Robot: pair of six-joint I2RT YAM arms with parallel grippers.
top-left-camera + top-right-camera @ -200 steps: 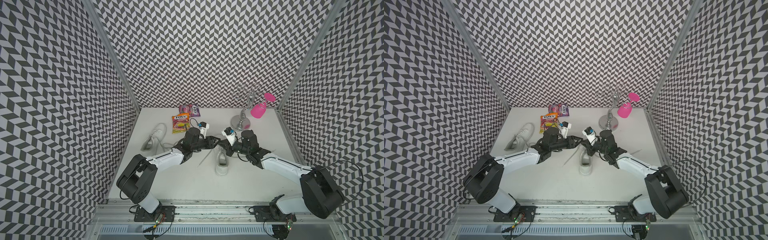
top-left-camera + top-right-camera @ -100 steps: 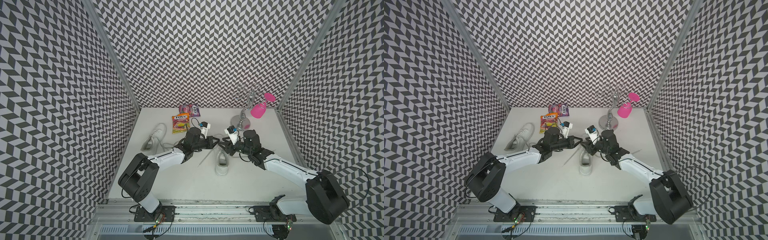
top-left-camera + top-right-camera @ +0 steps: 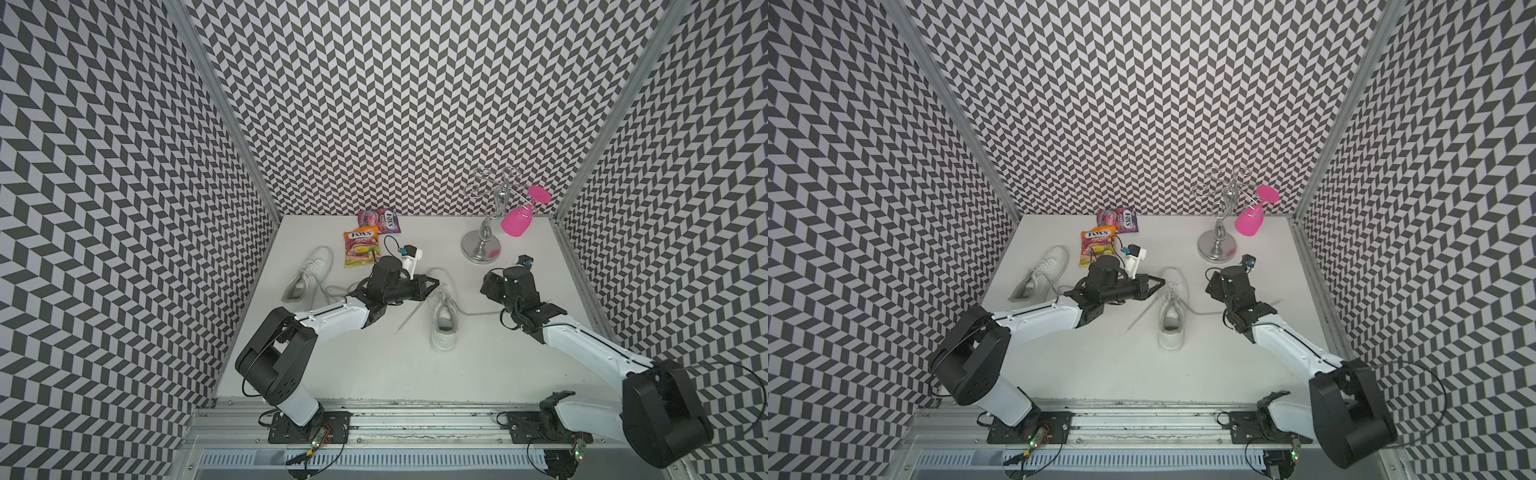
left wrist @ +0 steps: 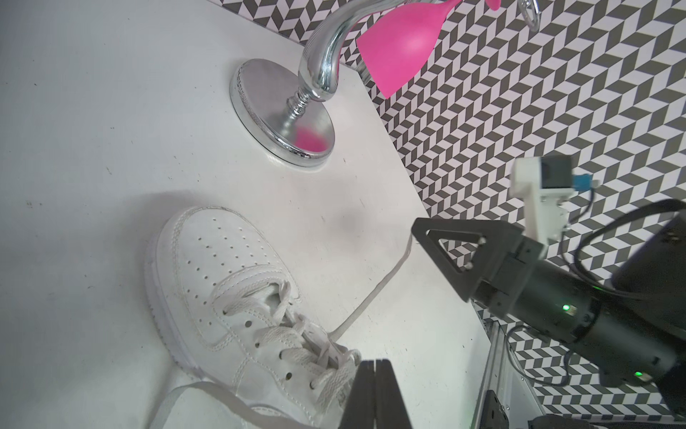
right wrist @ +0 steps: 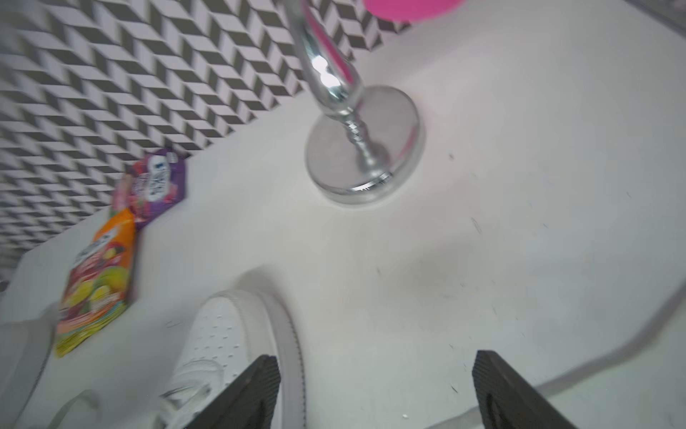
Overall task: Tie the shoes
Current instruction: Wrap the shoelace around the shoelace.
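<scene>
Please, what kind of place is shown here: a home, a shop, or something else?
Most likely a robot test cell in a laboratory, not a home. Zigzag-patterned walls enclose a white table, two robot arms are bolted to a metal rail, and unrelated props lie there: sneakers, candy bags.

bright even light, soft shadows, right wrist view motion-blurred, others sharp
</scene>
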